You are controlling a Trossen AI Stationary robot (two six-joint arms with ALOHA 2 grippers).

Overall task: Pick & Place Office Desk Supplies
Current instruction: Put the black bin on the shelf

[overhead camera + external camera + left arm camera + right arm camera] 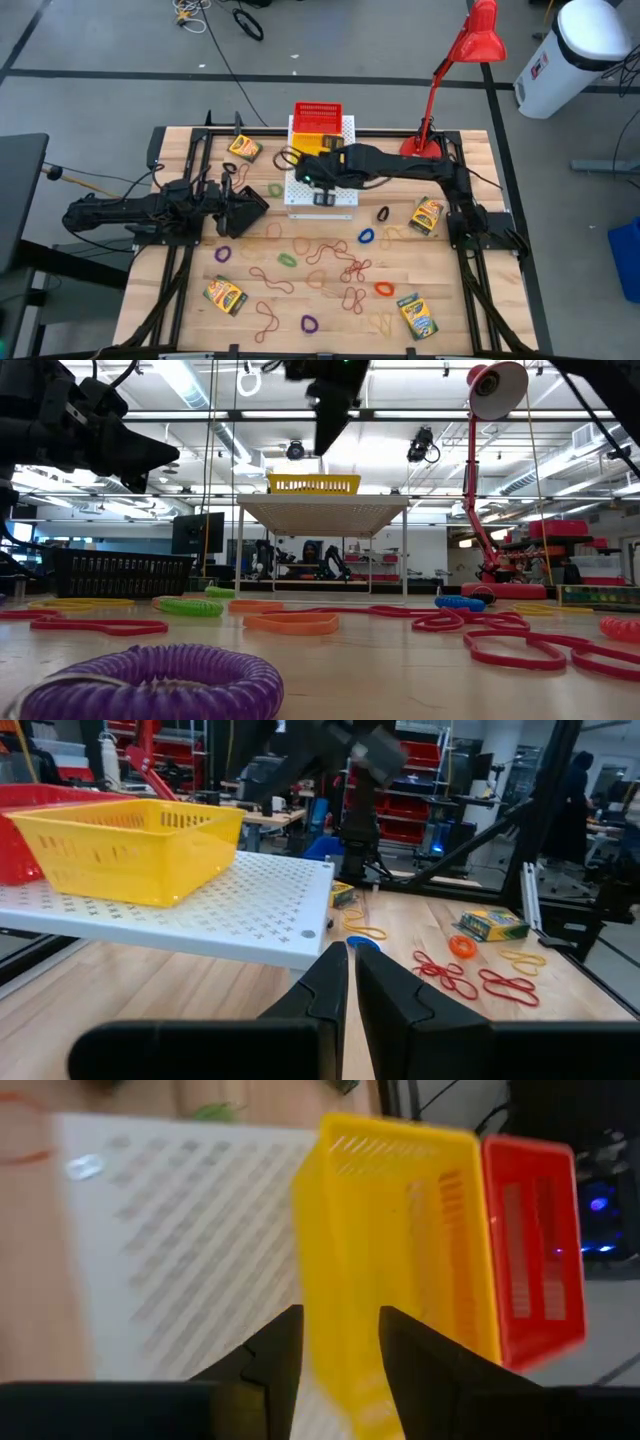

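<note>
Worktop [200, 270] — pale wood planks, dark frame rails along the sides.

White perforated board [338, 170] — raised on thin legs at the far centre, partly covered in the high view by the right arm. On its far end, a yellow slotted plastic basket [316, 119] beside a red basket [530, 1240]; contents not discernible in any view.

Right gripper [322, 185] — above the board's near part, well off the surface; blurred in its wrist view, fingers [275, 1350] spread with a gap between them, nothing held.

Left gripper [255, 203] — at the left, well above the wood, pointed toward the board; fingers [325, 985] pressed nearly together, holding nothing.

Crayon boxes — small yellow-and-green cartons: far left [244, 148], near left [225, 295], right [426, 215], near right [416, 314]. Printing too small to read.

Rubber bands [345, 270] — thin, reddish-brown, tangled loosely across the centre; count not discernible.

Elastic loops — ribbed coils scattered about: purple [160, 680] cut off at the low view's bottom edge, green [288, 260], blue [366, 236], orange [384, 289], black [383, 214].

Red desk lamp [470, 45] — slim arm, cone shade, base at the far right.
</note>
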